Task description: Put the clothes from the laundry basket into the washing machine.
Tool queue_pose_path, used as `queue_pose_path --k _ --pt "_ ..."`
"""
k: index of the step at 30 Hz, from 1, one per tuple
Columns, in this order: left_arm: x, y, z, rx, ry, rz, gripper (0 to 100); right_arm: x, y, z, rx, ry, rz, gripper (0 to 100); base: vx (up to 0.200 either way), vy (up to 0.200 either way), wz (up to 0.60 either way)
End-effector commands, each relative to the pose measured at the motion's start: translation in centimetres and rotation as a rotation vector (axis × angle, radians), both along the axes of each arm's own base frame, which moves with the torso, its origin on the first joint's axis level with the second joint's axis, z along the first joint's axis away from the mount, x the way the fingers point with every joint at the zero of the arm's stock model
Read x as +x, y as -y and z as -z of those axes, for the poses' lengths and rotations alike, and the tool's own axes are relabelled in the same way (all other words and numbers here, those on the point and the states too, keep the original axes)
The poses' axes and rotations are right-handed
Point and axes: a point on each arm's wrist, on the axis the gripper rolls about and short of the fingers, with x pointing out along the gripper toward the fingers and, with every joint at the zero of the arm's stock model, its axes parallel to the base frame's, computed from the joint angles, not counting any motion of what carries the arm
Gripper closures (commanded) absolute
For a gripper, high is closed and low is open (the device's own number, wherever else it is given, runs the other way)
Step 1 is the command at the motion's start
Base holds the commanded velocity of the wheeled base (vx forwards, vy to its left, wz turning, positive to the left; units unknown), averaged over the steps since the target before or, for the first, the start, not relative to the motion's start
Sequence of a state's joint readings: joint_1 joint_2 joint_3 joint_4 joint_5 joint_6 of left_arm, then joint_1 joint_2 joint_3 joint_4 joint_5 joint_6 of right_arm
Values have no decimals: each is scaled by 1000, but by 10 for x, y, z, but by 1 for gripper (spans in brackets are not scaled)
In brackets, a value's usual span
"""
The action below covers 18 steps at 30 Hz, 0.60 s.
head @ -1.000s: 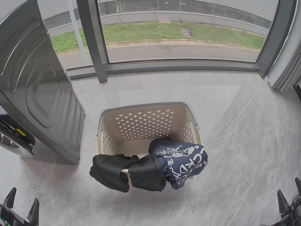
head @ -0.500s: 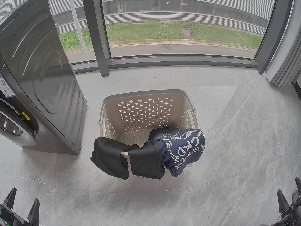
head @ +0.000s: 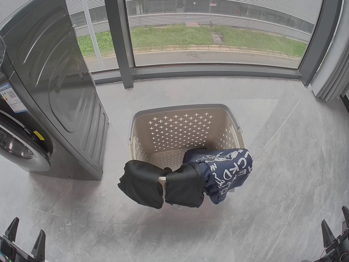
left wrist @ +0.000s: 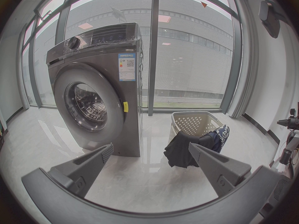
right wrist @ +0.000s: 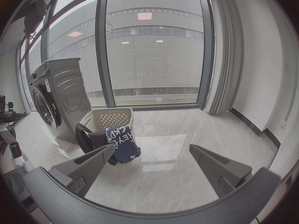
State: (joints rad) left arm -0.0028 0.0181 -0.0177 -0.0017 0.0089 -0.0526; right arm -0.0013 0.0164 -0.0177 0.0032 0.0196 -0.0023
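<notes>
A beige laundry basket (head: 181,130) stands on the floor ahead, also seen as the basket (left wrist: 196,122) and basket (right wrist: 109,119). Over its near rim hang a black garment (head: 160,188) and a navy printed shirt (head: 227,173); the black garment (left wrist: 179,150) and the navy shirt (right wrist: 123,142) show from the wrists too. The grey washing machine (head: 54,84) stands to the left, its round door (left wrist: 88,105) shut. My left gripper (left wrist: 151,148) is open and holds nothing, low at the near left (head: 25,233). My right gripper (right wrist: 151,150) is open and holds nothing, low at the near right (head: 336,222).
A tall window with dark frames (head: 118,37) runs along the far side, and a grey curtain (head: 332,77) hangs at the far right. Bare grey floor tiles (head: 291,146) lie between me and the basket and to its right.
The head camera has shifted: basket and washer sit further right in the picture and more of the washer's front shows. Both grippers stay open at the lower corners.
</notes>
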Motion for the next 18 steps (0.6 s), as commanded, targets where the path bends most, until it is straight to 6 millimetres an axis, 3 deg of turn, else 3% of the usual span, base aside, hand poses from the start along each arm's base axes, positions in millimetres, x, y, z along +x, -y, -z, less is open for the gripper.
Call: queue_pose_path --k 1,18 --pt "1 0 5 -1 -7 0 0 0 0 5 1 -1 -2 0 0 200 0" --pt "1 0 5 -1 -7 0 0 0 0 5 -1 -1 0 0 0 200 0"
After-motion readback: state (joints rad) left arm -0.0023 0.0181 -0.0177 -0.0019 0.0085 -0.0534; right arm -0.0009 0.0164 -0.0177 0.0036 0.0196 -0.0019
